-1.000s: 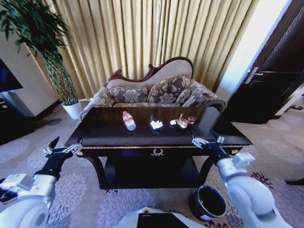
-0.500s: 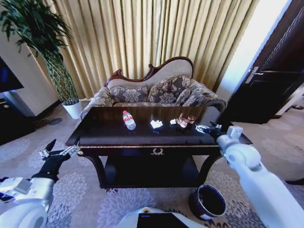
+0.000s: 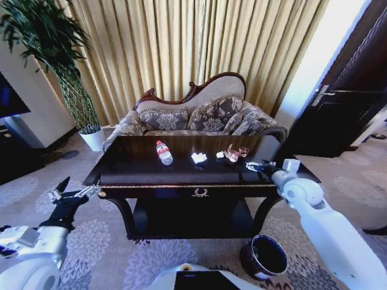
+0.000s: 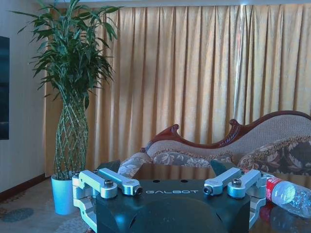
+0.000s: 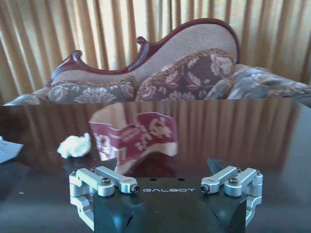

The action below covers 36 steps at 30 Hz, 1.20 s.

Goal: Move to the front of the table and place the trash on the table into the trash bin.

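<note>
Currently I log: table (image 3: 151,172) reached, mid-frame | trash on top: bottle (image 3: 163,153), white paper (image 3: 199,158), red-white wrapper (image 5: 133,136) | right gripper (image 3: 256,166) over table's right end, jaws apart, nothing held | left gripper (image 3: 71,194) lower left, jaws apart, idle | trash bin (image 3: 264,257) bottom right, nothing binned yet

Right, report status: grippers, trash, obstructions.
Right gripper open, low over the table, facing the red-and-white wrapper. Left gripper open, off the table's left end. Bottle, crumpled paper untouched. Trash bin on floor, nothing in the way.
</note>
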Tool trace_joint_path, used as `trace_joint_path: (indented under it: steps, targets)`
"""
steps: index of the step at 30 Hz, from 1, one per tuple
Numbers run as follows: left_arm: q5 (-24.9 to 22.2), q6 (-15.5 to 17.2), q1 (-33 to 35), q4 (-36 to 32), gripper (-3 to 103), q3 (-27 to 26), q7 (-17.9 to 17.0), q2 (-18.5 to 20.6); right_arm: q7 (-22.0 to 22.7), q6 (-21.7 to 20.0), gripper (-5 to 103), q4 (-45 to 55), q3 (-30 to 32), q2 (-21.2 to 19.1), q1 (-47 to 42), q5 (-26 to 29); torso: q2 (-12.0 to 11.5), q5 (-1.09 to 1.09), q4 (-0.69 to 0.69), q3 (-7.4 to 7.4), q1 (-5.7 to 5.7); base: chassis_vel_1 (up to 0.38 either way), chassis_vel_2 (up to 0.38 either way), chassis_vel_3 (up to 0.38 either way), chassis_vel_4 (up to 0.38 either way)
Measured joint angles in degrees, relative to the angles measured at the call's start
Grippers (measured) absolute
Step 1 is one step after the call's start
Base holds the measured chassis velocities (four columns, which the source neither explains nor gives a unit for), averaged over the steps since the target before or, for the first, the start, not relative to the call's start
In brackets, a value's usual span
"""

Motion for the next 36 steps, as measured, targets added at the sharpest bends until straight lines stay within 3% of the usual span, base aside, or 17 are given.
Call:
trace_joint_path:
  steps: [16, 36]
  targets:
    - [0.2, -0.1, -0.1, 0.0, 100, -0.3, 0.2, -0.4, -0.1, 0.7, 100, -3.0, -8.0, 0.0, 8.4, -1.3, 0.0, -0.01, -0.01, 0.00, 0.00, 0.000, 0.000, 0.000, 0.000]
    - [0.6, -0.8, 0.3, 0.0, 100, -0.7, 1.1, -0.6, -0.1, 2.4, 100, -6.4, -10.6, 1.5, 10.5, -3.7, 0.0, 0.00, -0.01, 0.00, -0.01, 0.000, 0.000, 0.000, 0.000]
